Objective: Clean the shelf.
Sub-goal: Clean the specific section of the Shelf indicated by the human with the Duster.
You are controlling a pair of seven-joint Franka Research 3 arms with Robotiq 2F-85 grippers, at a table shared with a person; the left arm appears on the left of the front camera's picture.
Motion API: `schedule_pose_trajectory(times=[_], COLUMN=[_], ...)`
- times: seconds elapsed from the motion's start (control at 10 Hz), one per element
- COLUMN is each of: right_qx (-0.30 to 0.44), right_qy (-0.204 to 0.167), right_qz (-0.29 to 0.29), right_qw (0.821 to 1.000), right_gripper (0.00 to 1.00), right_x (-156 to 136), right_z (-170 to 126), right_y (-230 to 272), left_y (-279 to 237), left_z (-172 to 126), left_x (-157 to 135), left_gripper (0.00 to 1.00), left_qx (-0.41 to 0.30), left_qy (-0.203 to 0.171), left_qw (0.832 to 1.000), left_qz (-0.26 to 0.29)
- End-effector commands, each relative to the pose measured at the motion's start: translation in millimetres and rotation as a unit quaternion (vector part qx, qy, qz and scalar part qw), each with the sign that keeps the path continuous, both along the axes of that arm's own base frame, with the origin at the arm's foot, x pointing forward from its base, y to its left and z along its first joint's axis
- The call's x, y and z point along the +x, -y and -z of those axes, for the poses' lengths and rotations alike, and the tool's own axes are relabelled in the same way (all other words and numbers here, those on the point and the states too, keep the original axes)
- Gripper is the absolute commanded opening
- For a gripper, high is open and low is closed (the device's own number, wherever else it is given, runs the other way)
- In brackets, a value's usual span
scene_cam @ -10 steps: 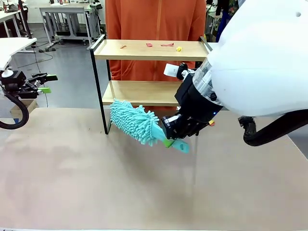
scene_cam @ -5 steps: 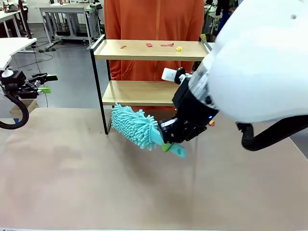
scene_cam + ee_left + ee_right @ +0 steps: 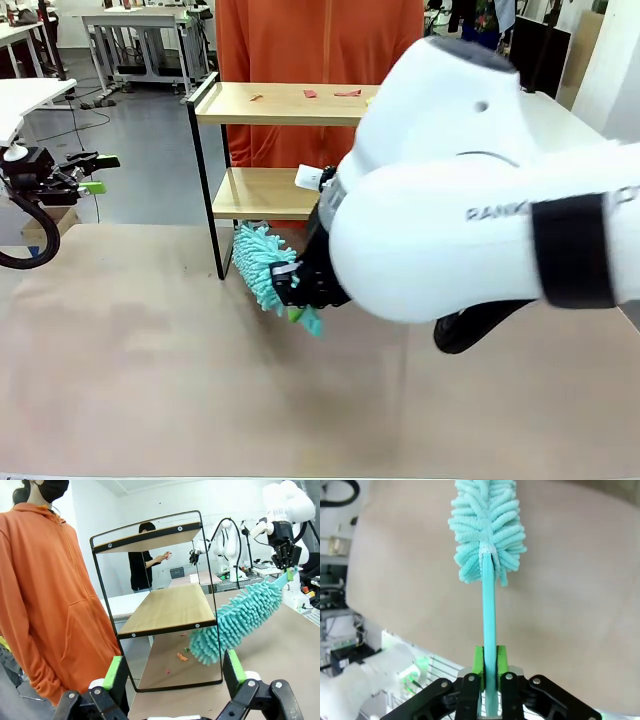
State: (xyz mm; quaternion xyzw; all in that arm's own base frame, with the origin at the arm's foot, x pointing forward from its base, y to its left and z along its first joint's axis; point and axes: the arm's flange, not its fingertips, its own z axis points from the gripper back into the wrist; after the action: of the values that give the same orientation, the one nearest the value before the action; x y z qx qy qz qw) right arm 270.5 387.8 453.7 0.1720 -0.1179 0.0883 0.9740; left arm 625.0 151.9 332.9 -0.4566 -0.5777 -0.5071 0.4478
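The shelf (image 3: 290, 105) stands at the far edge of the surface (image 3: 200, 380), directly in front of a person (image 3: 320, 40) in an orange top. Small red scraps (image 3: 348, 92) lie on its top board (image 3: 150, 539). More scraps lie on the surface beneath the lower board (image 3: 170, 610).

The teal duster (image 3: 235, 620) has its fluffy head low, just beside the shelf's front edge and below the lower board. The right pincer (image 3: 489, 662) is clamped tight on the duster's thin handle, pads flat on both sides. The left pincer (image 3: 172, 667) is spread wide, holds nothing, and sits well apart at the side.

Step in hand, as judged: bring the head under the lower board.
- Keep the head clear of the black frame before sweeping.
- Lay the fibres flat and sweep along the surface towards an open edge.
- Press lightly, as the light rack could slide.
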Motion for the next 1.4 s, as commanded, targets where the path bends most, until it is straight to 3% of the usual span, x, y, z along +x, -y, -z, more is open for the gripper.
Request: schedule_pose_trajectory(times=[0.0,0.4,0.7,0.8,1.0,1.3], right_qx=[0.008,-0.004,0.0,0.002,0.002,-0.004], right_qy=[0.009,0.047,0.06,0.047,0.047,0.075], right_qz=[0.054,0.14,0.129,0.129,0.129,0.16], right_qw=[0.998,0.989,0.99,0.991,0.991,0.984], right_gripper=[0.13,0.13,0.13,0.13,0.13,0.13], right_x=[18,41,46,38,38,47], right_z=[12,32,39,26,26,41], right_y=[-45,-102,-120,-74,-74,-112], left_y=[1,1,1,1,1,1], left_z=[-1,-1,-1,-1,-1,-1], left_x=[-3,-3,-3,-3,-3,-3], left_gripper=[1.0,1.0,1.0,1.0,1.0,1.0], left_qx=[0.006,0.006,0.006,0.006,0.006,0.006], left_qy=[0.006,0.006,0.006,0.006,0.006,0.006], left_qw=[1.0,1.0,1.0,1.0,1.0,1.0], left_qz=[0.0,0.0,0.0,0.0,0.0,0.0])
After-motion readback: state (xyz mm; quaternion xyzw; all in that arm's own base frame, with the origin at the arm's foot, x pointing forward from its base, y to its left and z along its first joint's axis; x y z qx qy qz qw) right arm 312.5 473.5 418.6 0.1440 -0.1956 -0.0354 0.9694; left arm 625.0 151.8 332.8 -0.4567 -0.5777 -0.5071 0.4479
